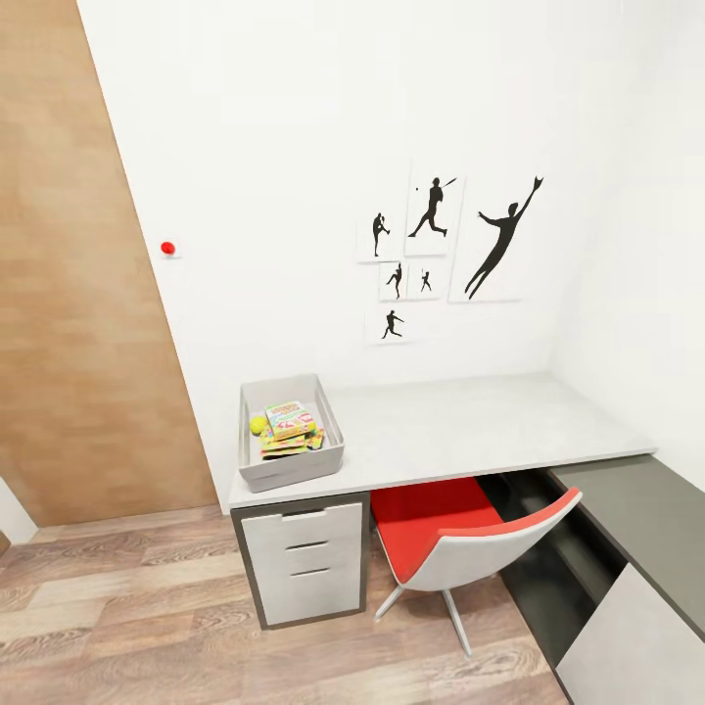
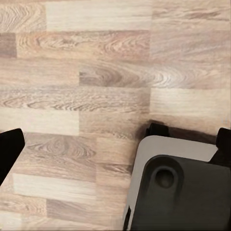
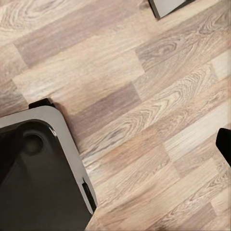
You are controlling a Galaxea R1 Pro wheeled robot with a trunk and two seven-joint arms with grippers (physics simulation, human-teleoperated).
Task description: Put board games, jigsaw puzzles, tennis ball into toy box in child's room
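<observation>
Nearest the head camera, at about five o'clock, a red-and-white chair [image 1: 460, 534] is tucked under the table [image 1: 470, 431], with wood floor [image 1: 127, 607] running to seven o'clock. At about nine o'clock on the light grey top sits the toy box [image 1: 290, 433], one bin, and inside it I count one tennis ball [image 1: 258, 424] against its left wall, one board game [image 1: 291, 418] with a busy lid lying on top, and bright jigsaw puzzle [image 1: 284, 446] edges showing under it; how many flat items are stacked below I cannot tell. No toy shows on the rest of the tabletop. On the wall at twelve to one o'clock hang six baseball silhouettes [image 1: 450, 245], and one red knob [image 1: 167, 248] sits at ten o'clock.

From the left wrist, plank floor and a grey-and-black part of the robot's base [image 2: 178, 187] at five o'clock; dark finger edges show at the frame's sides, but whether the claw is clenched or released I cannot tell.

From the right wrist, floor again, the base [image 3: 38, 173] at seven o'clock; that claw's state is likewise unclear.

My judgement: with both arms hanging low, the sensible course is to confirm the bed's games are accounted for before driving anywhere.
</observation>
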